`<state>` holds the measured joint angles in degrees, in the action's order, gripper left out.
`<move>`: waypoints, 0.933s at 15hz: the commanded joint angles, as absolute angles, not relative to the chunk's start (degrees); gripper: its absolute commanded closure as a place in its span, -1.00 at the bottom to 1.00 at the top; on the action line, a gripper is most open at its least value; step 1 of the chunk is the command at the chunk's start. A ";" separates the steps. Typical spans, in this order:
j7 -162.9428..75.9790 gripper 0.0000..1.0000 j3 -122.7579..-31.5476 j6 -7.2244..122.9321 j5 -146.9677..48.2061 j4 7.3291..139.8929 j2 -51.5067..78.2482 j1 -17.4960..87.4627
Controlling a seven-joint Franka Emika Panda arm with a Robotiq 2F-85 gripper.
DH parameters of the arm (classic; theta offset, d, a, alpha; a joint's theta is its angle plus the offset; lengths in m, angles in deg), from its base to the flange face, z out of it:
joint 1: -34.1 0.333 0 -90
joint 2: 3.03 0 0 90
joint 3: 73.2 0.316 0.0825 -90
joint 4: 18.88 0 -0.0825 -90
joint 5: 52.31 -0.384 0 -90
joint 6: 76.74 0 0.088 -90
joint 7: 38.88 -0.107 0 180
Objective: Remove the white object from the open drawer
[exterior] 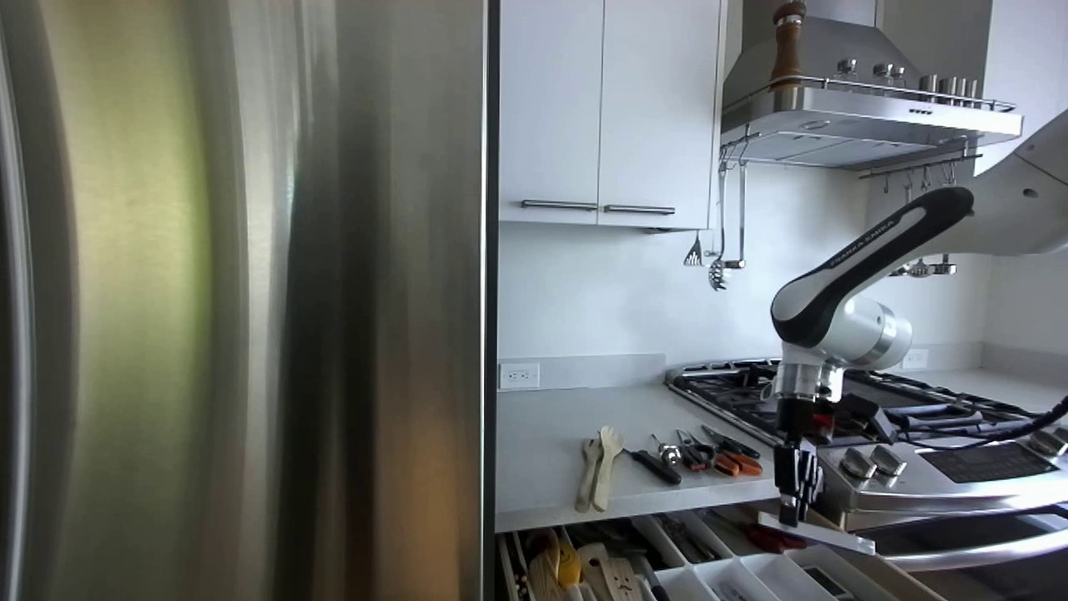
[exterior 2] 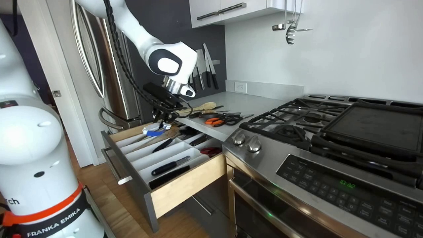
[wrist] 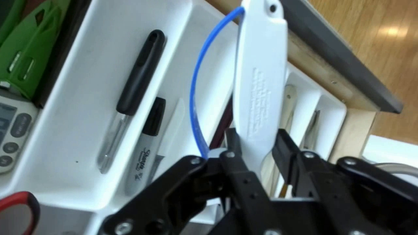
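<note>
The white object [wrist: 260,75] is a long flat handle with raised lettering and a blue strap arching along one side. My gripper [wrist: 257,137] is shut on it, one finger on each side near its lower end. In both exterior views the white object [exterior: 826,535] [exterior 2: 155,128] hangs at the fingertips of my gripper [exterior: 793,516] [exterior 2: 162,123], above the open drawer [exterior 2: 190,190]. In the wrist view the fingers hide the white object's lowest end. The drawer's dark front panel [wrist: 343,52] is at the upper right of that view.
White dividers [wrist: 104,42] in the drawer hold a dark-handled tool [wrist: 141,73], a Sharpie marker [wrist: 147,147] and red-handled scissors [wrist: 26,199]. Wooden utensils [exterior: 602,472] and orange-handled tools [exterior 2: 214,121] lie on the counter above. The stove [exterior 2: 254,143] stands beside the drawer.
</note>
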<state>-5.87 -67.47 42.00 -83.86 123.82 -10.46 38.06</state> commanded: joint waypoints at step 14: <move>5.94 0.84 -68.00 43.33 -79.34 116.25 -10.28 41.81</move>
